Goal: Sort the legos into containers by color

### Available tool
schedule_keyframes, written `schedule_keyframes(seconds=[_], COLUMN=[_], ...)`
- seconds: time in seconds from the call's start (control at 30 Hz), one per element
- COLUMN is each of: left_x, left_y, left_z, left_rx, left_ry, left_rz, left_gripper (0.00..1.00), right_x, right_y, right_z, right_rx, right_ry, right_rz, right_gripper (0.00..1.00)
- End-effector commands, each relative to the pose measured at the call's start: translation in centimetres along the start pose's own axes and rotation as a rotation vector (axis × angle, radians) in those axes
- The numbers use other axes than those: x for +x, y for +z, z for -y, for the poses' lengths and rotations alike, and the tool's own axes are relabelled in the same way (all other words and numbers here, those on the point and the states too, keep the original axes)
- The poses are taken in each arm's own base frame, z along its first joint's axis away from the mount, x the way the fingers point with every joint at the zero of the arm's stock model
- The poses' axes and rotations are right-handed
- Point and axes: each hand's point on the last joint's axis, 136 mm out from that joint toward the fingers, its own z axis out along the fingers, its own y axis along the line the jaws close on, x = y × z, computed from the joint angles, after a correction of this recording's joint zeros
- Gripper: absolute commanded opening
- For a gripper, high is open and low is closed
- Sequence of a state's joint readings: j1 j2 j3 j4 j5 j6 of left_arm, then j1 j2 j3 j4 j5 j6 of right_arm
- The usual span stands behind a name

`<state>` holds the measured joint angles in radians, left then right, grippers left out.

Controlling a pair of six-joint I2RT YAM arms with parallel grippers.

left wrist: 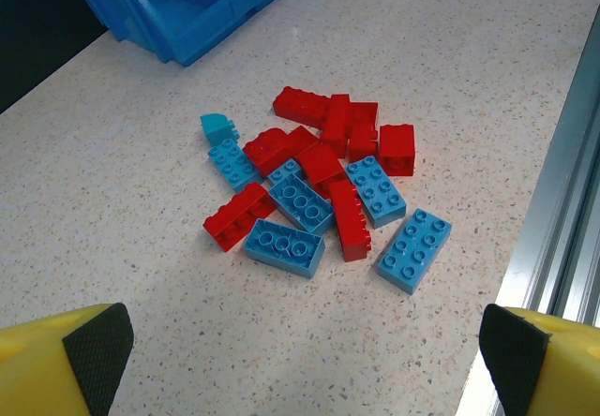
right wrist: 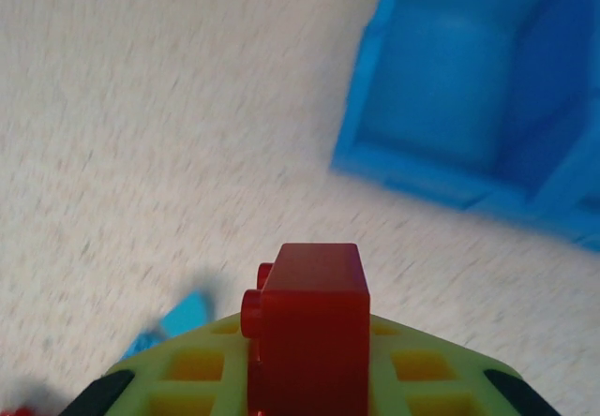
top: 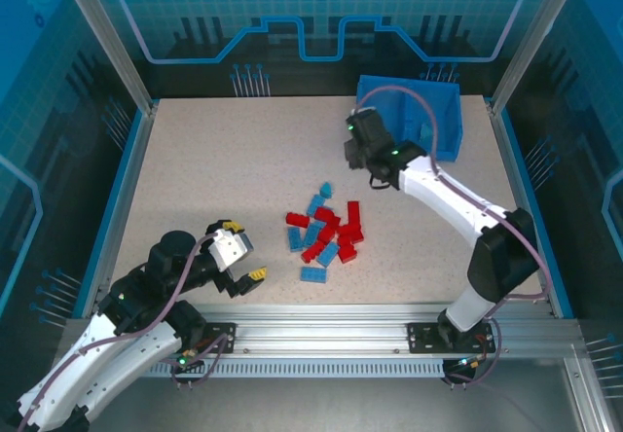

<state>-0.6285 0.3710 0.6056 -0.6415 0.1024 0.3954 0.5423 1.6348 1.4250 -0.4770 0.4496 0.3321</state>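
**Slip risk short of drop-off**

Top external: right end effector (top: 358, 148) is beside the bin (top: 443, 126); loose legos (top: 326, 233) lie on the desk (top: 214, 179).
Left wrist: left end effector (left wrist: 302, 355) is spread wide, empty.
Right wrist: jaws are clamped on a red brick (right wrist: 314, 327); a slim hold could drop it short.

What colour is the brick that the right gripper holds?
The brick is red, best seen in the right wrist view.

Bright, even light with soft shadows; right wrist view motion-blurred.
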Motion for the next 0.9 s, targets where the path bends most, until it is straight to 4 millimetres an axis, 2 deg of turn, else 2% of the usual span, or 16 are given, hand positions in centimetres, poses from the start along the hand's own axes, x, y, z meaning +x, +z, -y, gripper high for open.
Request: schedule_keyframes(seconds=[0.0, 0.13, 0.27, 0.4, 0.5, 0.6, 0.73, 0.87], left_x=[-0.5, -0.5, -0.4, -0.2, -0.3, -0.2, -0.2, -0.2], left_y=[-0.1, -0.2, -0.1, 0.0, 0.1, 0.2, 0.2, 0.3], left_z=[0.1, 0.0, -0.2, -0.2, -0.1, -0.1, -0.1, 0.0], left_rx=[0.002, -0.007, -0.014, -0.014, -0.011, -0.008, -0.007, 0.000], left_ry=[0.020, 0.025, 0.032, 0.032, 0.034, 0.033, 0.036, 0.032], left_rz=[0.030, 0.033, 0.033, 0.029, 0.033, 0.031, 0.034, 0.029], left_gripper=[0.99, 0.99, 0.99, 0.99, 0.99, 0.99, 0.99, 0.99], right_x=[-3.1, -6.2, -8.1, -8.4, -7.5, -6.8, -5.7, -5.7], right_y=[2.3, 6.1, 10.1, 14.4, 17.1, 18.6, 19.3, 19.1], right_z=[4.0, 7.2, 8.0, 9.2, 10.2, 9.8, 8.6, 8.5], right_rx=[0.078, 0.096, 0.115, 0.158, 0.179, 0.154, 0.132, 0.130], right_ry=[-0.012, 0.049, 0.046, 0.041, 0.065, 0.061, 0.045, 0.060], right_rz=[0.041, 0.019, 0.004, -0.048, -0.106, -0.138, -0.167, -0.177], right_gripper=[0.20, 0.20, 0.19, 0.20, 0.20, 0.23, 0.29, 0.32])
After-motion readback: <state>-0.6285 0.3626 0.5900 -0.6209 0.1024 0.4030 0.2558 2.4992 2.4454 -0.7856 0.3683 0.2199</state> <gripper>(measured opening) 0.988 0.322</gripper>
